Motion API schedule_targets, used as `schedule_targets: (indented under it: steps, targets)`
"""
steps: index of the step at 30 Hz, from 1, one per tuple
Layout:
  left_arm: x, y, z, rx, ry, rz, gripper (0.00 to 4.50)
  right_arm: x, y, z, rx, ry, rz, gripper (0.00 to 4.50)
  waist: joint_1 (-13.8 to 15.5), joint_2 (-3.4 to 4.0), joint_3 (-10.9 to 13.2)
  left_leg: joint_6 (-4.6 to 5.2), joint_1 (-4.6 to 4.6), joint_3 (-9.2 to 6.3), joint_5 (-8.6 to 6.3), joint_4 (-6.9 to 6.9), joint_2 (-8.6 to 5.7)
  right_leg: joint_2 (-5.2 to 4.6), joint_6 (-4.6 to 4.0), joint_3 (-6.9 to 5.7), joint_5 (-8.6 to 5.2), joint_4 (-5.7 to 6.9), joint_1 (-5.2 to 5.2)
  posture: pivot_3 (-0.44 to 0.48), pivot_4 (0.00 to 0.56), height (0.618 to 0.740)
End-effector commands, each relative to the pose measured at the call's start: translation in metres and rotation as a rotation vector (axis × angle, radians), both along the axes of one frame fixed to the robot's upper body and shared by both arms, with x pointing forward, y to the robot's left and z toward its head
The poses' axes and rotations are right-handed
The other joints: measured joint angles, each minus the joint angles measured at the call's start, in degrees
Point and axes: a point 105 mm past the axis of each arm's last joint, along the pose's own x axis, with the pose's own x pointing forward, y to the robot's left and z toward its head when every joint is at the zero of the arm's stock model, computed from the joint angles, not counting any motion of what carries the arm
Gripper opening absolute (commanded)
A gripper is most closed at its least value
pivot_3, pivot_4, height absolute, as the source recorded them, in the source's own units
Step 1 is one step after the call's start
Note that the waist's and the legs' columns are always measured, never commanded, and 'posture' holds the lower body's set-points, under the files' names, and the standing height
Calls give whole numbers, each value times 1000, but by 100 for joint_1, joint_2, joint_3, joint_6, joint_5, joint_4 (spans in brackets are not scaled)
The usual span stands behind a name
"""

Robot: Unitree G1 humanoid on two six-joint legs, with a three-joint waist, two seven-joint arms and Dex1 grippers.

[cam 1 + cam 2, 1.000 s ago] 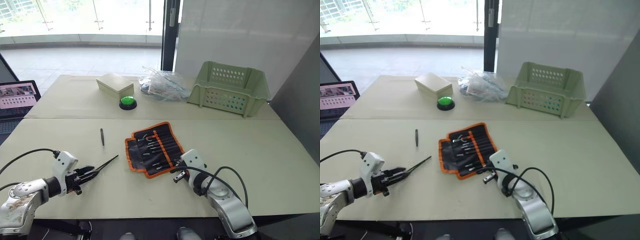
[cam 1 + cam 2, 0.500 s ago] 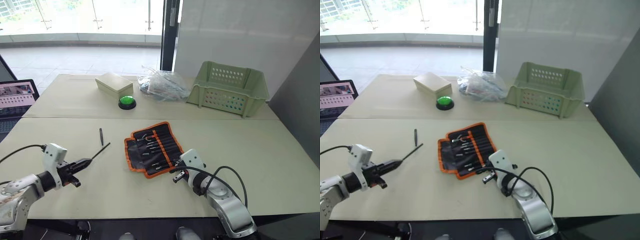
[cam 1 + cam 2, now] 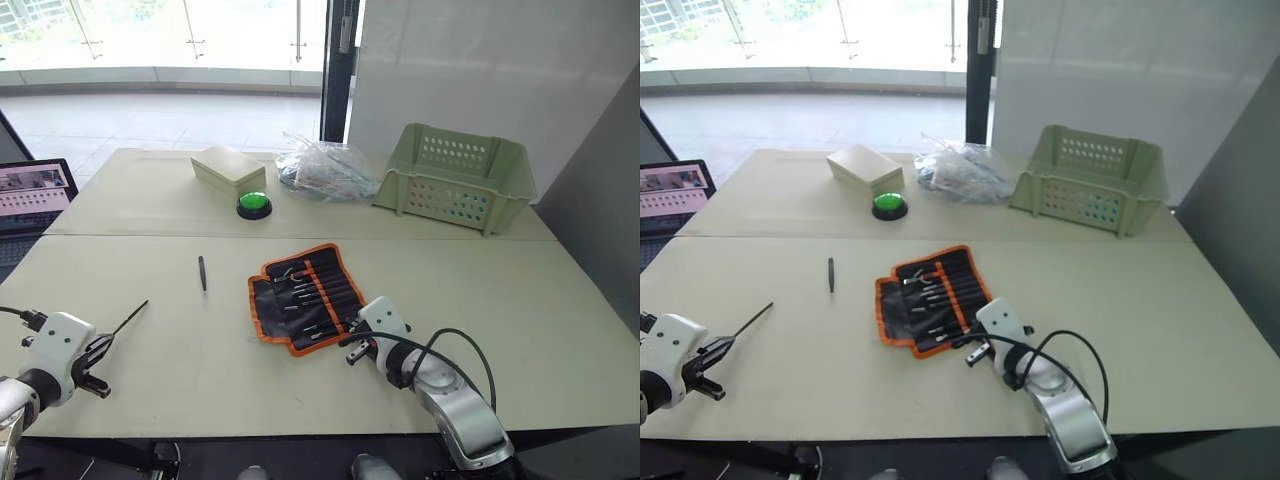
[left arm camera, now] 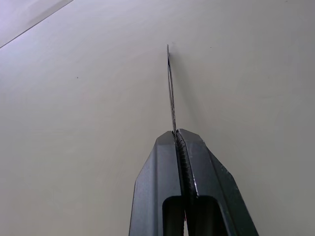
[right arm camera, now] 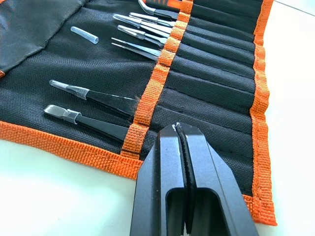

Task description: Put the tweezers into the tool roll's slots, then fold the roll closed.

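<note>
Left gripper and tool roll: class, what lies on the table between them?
One loose tweezer lies on the table between the left gripper and the tool roll, seen in the left eye view; the rest of that stretch is bare.

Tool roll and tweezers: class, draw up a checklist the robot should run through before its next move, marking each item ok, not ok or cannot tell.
1. Left tool grips a tweezer: ok, shut on its end.
2. Tool roll lies open and flat on the table: ok.
3. All tweezers off the table: not ok, one loose tweezer lies left of the roll.
4. Free slots remain: cannot tell, though some pockets look unfilled.
5. Right tool is empty at the roll's near edge: ok, shut on nothing.
6. Held tweezer near the roll: not ok, far to the left.
</note>
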Motion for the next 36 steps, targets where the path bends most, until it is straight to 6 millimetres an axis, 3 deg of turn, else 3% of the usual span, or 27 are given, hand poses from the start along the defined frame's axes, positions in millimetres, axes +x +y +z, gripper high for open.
schedule_targets:
  steps: [1, 8, 12, 15, 21, 26, 31, 36]
  targets:
    - [-3, -8, 8, 74, -41, -33, 912, -9, 6, -29, -26, 118, 45, 0, -21, 0, 0, 0, 0, 2, 0, 0, 4, 4, 0, 1, 0, 0, -1, 0, 150, 713]
    - [-15, -7, 20, 11, -116, 2, 3270, -10, 8, -30, -31, 121, 65, 0, -9, -1, 0, 0, 2, 2, 0, 0, 21, 22, -8, 3, 4, 0, -1, 0, 150, 713]
    - [-21, -8, 27, -152, -169, 18, 4418, -11, 8, -30, -34, 123, 72, 0, -11, -1, 0, 0, 2, 2, 0, 0, 31, 34, -10, 6, 4, 0, -2, 0, 150, 713]
    - [-23, -3, 31, -337, -193, 68, 4418, -11, 9, -31, -34, 123, 76, 0, -8, -1, 0, 0, 2, 1, -1, 0, 33, 37, -11, 7, 4, 0, -2, 0, 150, 713]
    - [-19, 4, 14, -536, -98, 117, 4418, -12, 11, -30, -32, 125, 82, 0, -18, -1, 1, 0, 11, 0, -1, 0, 37, 45, -7, 10, -1, 2, 0, 0, 150, 713]
    - [-8, 14, -7, -441, -23, 132, 4418, -12, 9, -30, -34, 122, 77, 0, -13, -1, 1, 0, 15, 0, -1, -2, 38, 49, -15, 11, -1, 3, 0, 0, 150, 713]
    - [1, 9, -33, -332, 68, 56, 4418, -11, 7, -29, -33, 118, 65, 0, 18, 7, 0, -1, 20, 1, -1, -8, 38, 49, -31, 11, 4, 3, 1, 0, 150, 713]
    - [10, 2, -44, -271, 94, -3, 2925, -10, 7, -28, -32, 115, 59, 0, 36, 37, -10, -1, 35, 2, -1, -12, 38, 48, -33, 12, 1, 3, 13, 0, 150, 713]
